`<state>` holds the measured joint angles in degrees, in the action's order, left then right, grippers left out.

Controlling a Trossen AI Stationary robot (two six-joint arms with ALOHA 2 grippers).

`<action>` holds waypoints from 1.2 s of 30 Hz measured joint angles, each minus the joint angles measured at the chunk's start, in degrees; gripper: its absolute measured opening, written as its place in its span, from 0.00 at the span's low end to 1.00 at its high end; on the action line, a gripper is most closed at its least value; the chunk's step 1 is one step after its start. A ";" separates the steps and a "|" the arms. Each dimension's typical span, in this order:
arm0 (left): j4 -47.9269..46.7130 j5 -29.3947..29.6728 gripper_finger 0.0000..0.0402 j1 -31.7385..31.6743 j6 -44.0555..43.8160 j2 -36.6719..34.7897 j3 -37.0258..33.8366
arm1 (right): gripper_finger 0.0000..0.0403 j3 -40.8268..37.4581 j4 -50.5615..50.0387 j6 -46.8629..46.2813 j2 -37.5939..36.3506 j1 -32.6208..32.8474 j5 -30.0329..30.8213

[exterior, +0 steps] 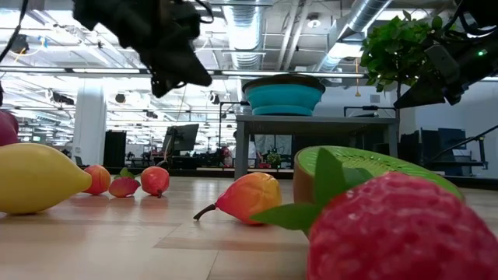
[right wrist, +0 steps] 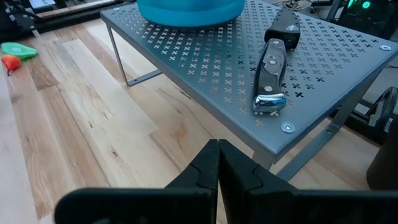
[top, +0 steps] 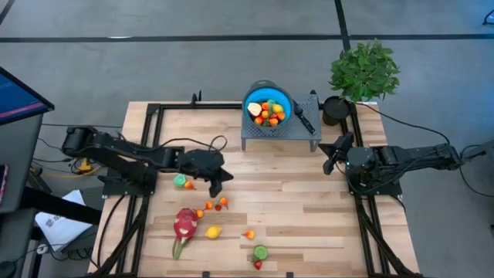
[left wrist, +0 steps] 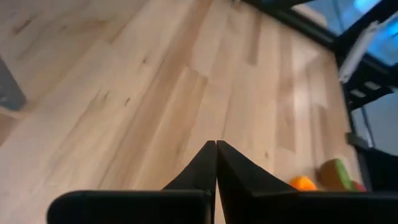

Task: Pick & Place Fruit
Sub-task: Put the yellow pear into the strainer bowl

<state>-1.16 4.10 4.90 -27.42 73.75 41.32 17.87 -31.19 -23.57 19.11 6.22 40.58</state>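
The left hand (top: 217, 188) hovers above the wooden table (top: 309, 216) with its fingers pressed together on nothing, near several small fruits (top: 215, 205) and the dragon fruit (top: 184, 224). The right hand (top: 330, 164), fingers also together and empty, waits beside the grey rack (top: 255, 137) carrying the blue bowl (top: 252, 94) of fruit.

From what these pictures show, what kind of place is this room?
Probably a robotics lab or workshop in a large industrial hall. A wooden table carries two robot arms and toy fruit, such as a lemon; behind it, the low view shows exposed ceiling ducts and monitors.
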 joint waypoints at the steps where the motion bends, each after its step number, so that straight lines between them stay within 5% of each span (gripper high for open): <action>1: 0.25 0.00 0.01 0.01 0.02 -1.06 -0.52 | 0.00 0.00 0.24 -0.03 -0.02 0.00 0.00; 8: 3.27 2.99 0.01 -2.71 1.21 -5.61 -2.01 | 0.00 0.00 0.32 -1.96 -0.01 0.00 -0.02; 15: 23.08 -1.81 0.00 -2.24 11.12 -2.05 -1.67 | 0.00 0.00 0.34 -3.34 0.00 -0.02 -0.02; 28: 21.03 -0.90 0.00 3.75 29.99 11.99 5.99 | 0.00 0.00 0.32 -3.48 -0.02 0.00 -0.02; 36: 6.45 1.90 0.00 3.96 25.45 11.61 5.99 | 0.00 0.00 0.32 -3.48 0.00 0.02 -0.02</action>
<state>5.29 6.00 8.86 -1.97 85.36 47.31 17.87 -30.87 -27.05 19.11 6.24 40.56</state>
